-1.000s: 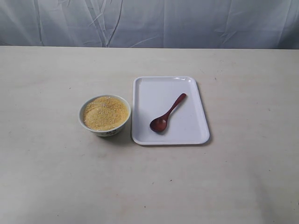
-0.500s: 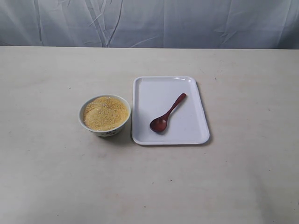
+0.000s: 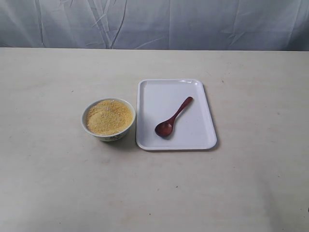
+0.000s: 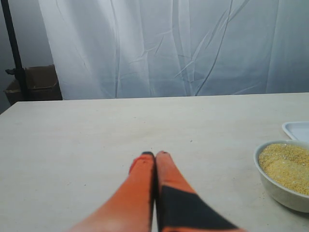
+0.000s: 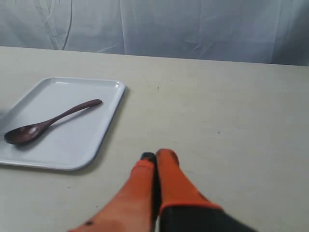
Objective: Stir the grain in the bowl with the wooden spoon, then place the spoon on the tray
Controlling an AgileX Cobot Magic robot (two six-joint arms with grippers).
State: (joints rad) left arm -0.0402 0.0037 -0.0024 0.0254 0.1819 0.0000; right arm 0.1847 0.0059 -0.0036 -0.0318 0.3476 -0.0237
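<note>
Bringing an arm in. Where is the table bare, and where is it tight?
Bare table lies left of the bowl, right of the tray, on the camera side of both, and beyond them up to the curtain. Tight: the narrow gap between bowl and tray. The spoon crosses the tray's middle.

The right end effector (image 5: 154,157) had its two orange fingers pressed together, with nothing held between them, over the bare pale desk (image 5: 231,111). Near it, off to one side, lay the white tray (image 5: 72,140). The dark wooden spoon (image 5: 48,123) rested on the tray at a slant, hollow side up. A wrinkled white curtain (image 5: 193,29) hung behind the desk's far edge.
</note>
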